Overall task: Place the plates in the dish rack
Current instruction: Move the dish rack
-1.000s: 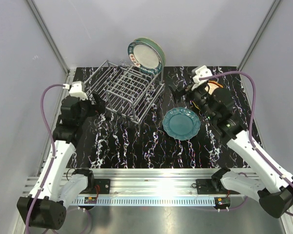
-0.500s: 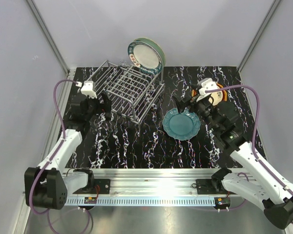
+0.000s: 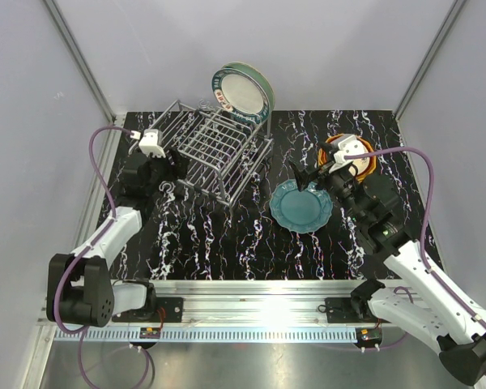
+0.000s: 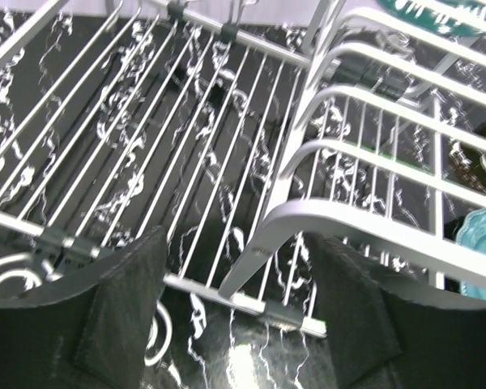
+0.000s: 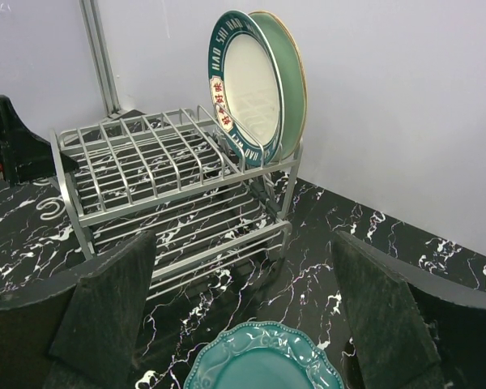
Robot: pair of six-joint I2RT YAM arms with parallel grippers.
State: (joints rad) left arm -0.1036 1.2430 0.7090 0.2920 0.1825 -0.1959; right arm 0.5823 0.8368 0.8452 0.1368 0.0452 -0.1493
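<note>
1. The right gripper (image 5: 243, 259) has its jaws wide open and holds nothing. It hovers well above the far rim of the teal plate (image 5: 263, 361), which lies flat on the table (image 3: 227, 235), near the rack (image 5: 154, 158) but apart from it.
2. I judge that the step in hand is to grip the rack with the left gripper. To pick up the teal plate later, come down at the rim, with one finger inside and one outside. Tilt the wrist so that the outer finger slips under the edge, then close slowly.
3. The plate looks glazed and smooth, with a wavy, embossed rim. The table is glossy black with white veins, so the plate may slide when you push it.
4. The left gripper (image 4: 235, 243) has its jaws apart around the near edge of the rack. I see no contact, and it holds nothing. If you want to steady the rack, close on the thick curved frame and not on the thin bars.
5. The rack is silver wire with rounded corners, low slot bars and a raised frame. It probably shifts easily.
6. The cream plate (image 5: 247, 81) and the mint plate (image 5: 287, 73) stand upright, close together, at the far end of the raised frame. Orange plates (image 3: 368, 164) lie at the right, partly hidden by the right arm.
</note>
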